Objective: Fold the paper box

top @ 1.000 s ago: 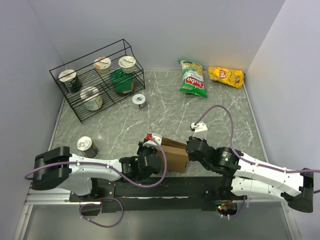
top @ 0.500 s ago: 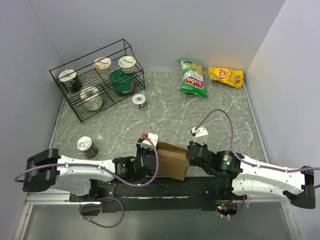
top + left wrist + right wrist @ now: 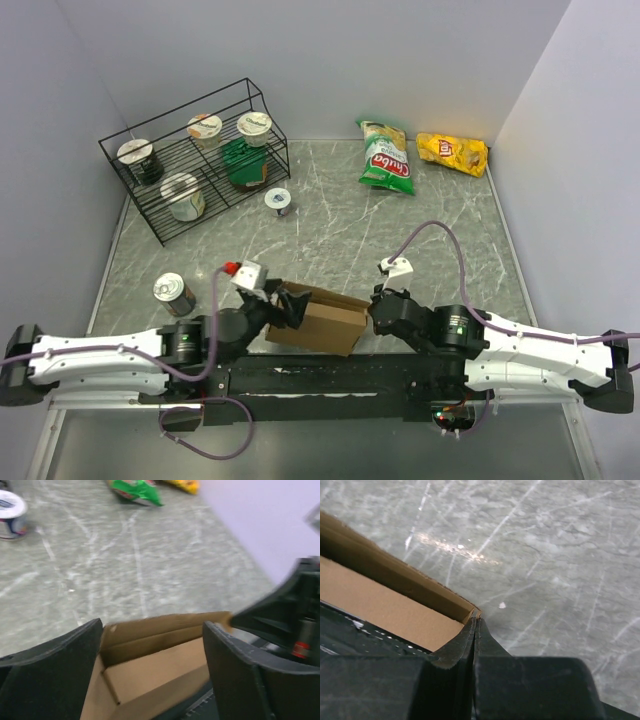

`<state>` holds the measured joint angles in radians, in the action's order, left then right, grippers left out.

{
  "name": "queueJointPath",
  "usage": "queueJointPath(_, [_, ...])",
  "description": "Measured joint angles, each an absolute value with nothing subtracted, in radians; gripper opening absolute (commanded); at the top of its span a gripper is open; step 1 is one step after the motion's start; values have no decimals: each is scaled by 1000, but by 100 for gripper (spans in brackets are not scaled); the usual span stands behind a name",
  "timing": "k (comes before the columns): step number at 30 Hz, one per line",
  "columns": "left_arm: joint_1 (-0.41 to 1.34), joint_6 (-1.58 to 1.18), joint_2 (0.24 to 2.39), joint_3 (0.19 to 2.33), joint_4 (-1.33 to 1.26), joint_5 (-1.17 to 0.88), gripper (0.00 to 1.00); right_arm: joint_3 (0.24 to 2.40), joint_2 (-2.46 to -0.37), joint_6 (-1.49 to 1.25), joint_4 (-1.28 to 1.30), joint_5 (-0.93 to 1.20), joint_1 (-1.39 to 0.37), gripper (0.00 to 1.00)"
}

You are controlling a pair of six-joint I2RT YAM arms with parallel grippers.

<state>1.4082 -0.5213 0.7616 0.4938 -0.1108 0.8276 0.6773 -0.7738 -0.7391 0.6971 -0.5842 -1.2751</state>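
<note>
The paper box [image 3: 322, 322] is brown cardboard, partly folded and open-topped, held at a tilt at the table's near edge between the two arms. My left gripper [image 3: 283, 304] stands open at its left end. In the left wrist view the box's inner walls [image 3: 160, 665] show between the spread fingers [image 3: 55, 675], which do not clamp it. My right gripper [image 3: 373, 309] is shut on the box's right wall. In the right wrist view the thin cardboard edge [image 3: 445, 597] runs into the pressed fingertips [image 3: 476, 621].
A black wire rack [image 3: 190, 160] with several cups stands at the back left. A can [image 3: 174, 293] sits near the left arm and a small cup [image 3: 278, 200] mid-table. Green [image 3: 386, 158] and yellow [image 3: 452, 152] chip bags lie at the back right.
My left gripper has opened, let go of the box and moved up. The box is still held at a tilt. The right gripper keeps its hold.
</note>
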Motion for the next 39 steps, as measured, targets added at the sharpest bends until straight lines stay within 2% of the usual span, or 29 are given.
queueJointPath(10, [1320,-545,435,385,-51,649,98,677,-775,-727,640,-601,-1291,0])
queueJointPath(13, [1271,-548,416,385,-13,595,91,677,-775,-717,634,-612,-1296,0])
queueJointPath(14, [1247,-551,417,385,-1,571,86,677,-775,-715,633,-616,-1298,0])
queueJointPath(18, [1095,-566,472,393,57,410,77,677,-775,-708,632,-624,-1303,0])
queueJointPath(23, [924,-569,596,441,149,221,78,677,-775,-709,632,-629,-1307,0])
queueJointPath(29, [902,-577,620,512,233,134,78,677,-775,-709,632,-634,-1310,0])
queueJointPath(34, [902,-591,641,537,291,132,65,677,-775,-709,632,-637,-1312,0])
queueJointPath(39, [900,-590,720,567,371,132,55,677,-775,-709,632,-638,-1312,0])
